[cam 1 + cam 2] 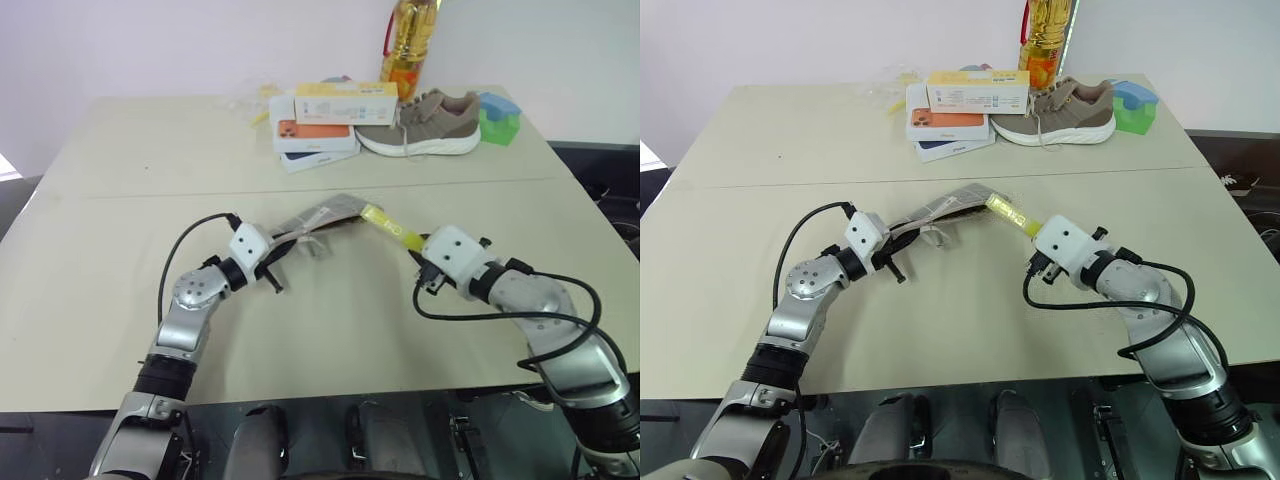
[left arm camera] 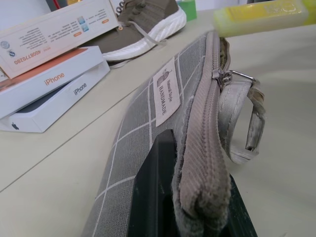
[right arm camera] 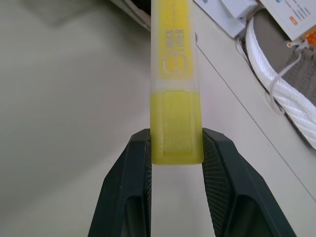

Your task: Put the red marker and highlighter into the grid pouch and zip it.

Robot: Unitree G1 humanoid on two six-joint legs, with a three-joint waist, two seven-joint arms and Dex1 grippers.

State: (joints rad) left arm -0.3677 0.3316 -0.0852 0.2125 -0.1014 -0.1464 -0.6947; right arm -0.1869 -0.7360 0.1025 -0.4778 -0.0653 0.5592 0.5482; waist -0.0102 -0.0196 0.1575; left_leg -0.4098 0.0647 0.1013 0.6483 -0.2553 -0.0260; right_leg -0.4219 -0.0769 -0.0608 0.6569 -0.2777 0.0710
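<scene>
The right tool (image 3: 175, 148) clamped the highlighter (image 1: 388, 225); the left tool (image 2: 190, 197) pinched the grid pouch (image 1: 325, 215). A misaimed tip could snag the zipper edge.

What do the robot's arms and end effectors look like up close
Both arms are silver-grey metal with round joint housings and black collars. Each wrist carries a white boxy module, and a black cable loops loosely from it back along the forearm. The left end effector and right end effector each have two black fingers; the pads show a fine cross-hatched texture.
</scene>
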